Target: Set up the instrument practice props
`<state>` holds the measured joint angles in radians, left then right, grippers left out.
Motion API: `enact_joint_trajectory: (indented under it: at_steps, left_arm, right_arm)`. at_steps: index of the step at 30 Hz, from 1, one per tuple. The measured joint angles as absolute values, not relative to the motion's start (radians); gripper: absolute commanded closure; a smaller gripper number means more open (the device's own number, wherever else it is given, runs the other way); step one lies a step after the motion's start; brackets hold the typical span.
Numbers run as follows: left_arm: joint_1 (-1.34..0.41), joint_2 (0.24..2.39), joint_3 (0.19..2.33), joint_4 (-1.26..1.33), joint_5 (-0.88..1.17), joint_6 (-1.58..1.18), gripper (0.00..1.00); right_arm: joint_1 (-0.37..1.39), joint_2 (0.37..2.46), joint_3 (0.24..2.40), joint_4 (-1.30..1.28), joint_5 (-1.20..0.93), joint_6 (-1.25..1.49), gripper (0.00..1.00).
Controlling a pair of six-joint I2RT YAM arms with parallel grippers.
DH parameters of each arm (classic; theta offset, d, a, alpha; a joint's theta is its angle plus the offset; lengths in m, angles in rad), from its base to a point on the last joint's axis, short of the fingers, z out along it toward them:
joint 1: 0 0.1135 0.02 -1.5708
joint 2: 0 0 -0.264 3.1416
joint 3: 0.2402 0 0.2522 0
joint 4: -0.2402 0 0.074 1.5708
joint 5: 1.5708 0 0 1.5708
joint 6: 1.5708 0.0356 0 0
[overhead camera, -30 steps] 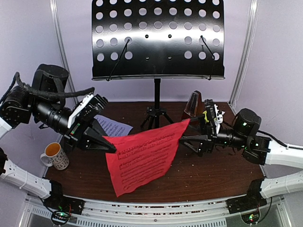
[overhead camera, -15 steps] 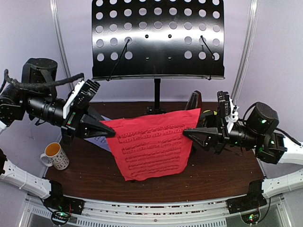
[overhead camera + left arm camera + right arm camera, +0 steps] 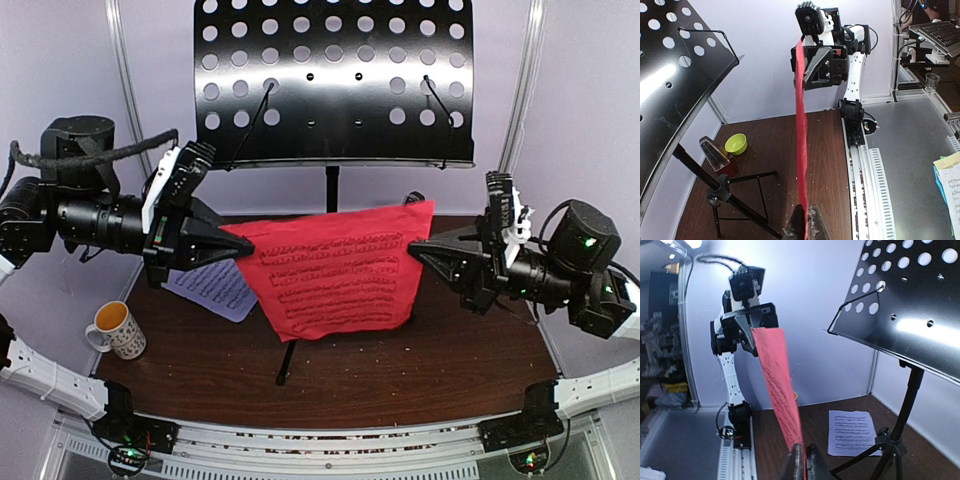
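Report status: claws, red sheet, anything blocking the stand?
Left claw shut on red sheet, right claw shut on its opposite edge. Sheet spread in air before music stand. Nothing seen between them.

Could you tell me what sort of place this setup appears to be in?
Probably a robotics lab test cell, not a music room: the brown table sits inside pale wall panels, an aluminium rail runs along its near edge, and a keyboard sits beyond.

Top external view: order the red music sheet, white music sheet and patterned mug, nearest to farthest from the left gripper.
1. red music sheet: its corner pinched in the left gripper.
2. white music sheet: flat on the table, beneath that gripper.
3. patterned mug: table's near-left edge.
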<state>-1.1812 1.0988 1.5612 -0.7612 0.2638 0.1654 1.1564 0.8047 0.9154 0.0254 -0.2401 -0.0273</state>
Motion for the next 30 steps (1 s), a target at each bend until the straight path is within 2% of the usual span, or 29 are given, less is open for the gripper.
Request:
enact_joint_trajectory:
  at_steps: [4,12,14,17,21,25,28,30]
  left_arm:
    - [-1.182,1.086,1.562,-0.757,0.268,0.166,1.00]
    - [-1.182,1.100,1.568,-0.766,0.340,0.184,1.00]
    - [-1.182,1.103,1.573,-0.774,0.348,0.189,1.00]
    - [-1.182,1.111,1.591,-0.781,0.356,0.193,1.00]
    - [-1.182,1.131,1.615,-0.781,0.354,0.193,1.00]
    - [-1.182,1.158,1.633,-0.780,0.323,0.188,0.97]
    - [-1.182,1.168,1.635,-0.778,0.270,0.167,0.77]
    - [-1.182,1.167,1.635,-0.773,0.218,0.148,0.73]
  right_arm:
    - [1.152,0.779,0.937,-0.005,-0.229,-0.044,0.63]
    - [1.152,0.833,0.980,-0.078,-0.237,-0.100,0.52]
    - [1.152,0.844,0.985,-0.105,-0.245,-0.112,0.56]
    - [1.152,0.855,1.011,-0.150,-0.254,-0.133,0.70]
    - [1.154,0.865,1.061,-0.189,-0.257,-0.149,1.00]
    - [1.162,0.867,1.104,-0.214,-0.257,-0.140,1.00]
    - [1.167,0.867,1.127,-0.221,-0.245,-0.128,1.00]
    - [1.168,0.859,1.129,-0.221,-0.228,-0.116,1.00]
